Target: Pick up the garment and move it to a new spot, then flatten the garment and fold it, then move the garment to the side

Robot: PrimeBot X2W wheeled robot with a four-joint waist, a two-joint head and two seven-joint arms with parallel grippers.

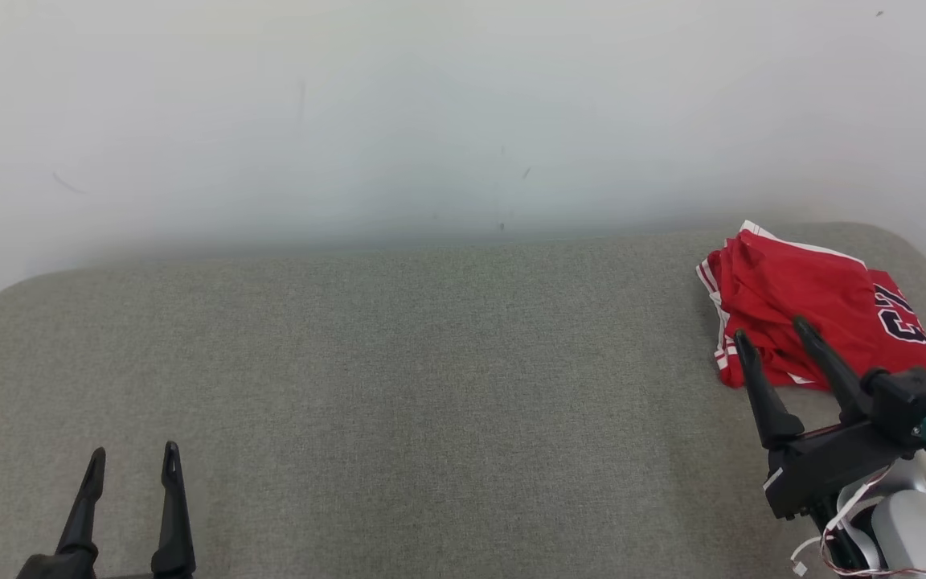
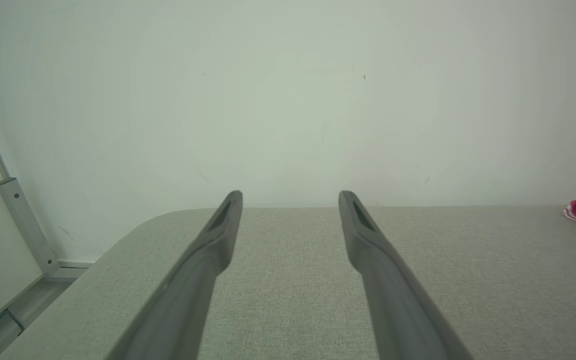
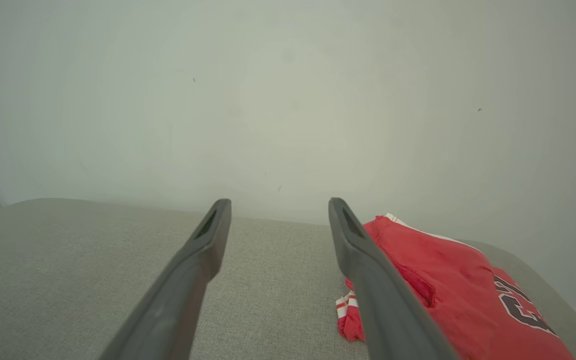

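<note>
Seemingly the job is nearing its end: the red jersey (image 1: 801, 281) is lying roughly folded (number showing) at the grey cushioned surface's (image 1: 431, 386) far right, the right gripper (image 1: 770, 330) hovering spread at its near edge, the left gripper (image 1: 134, 449) waiting spread, well apart.

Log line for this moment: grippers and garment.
garment: red, roughly folded, right end of grey surface | left gripper: open, empty | right gripper: open, empty, beside garment
</note>
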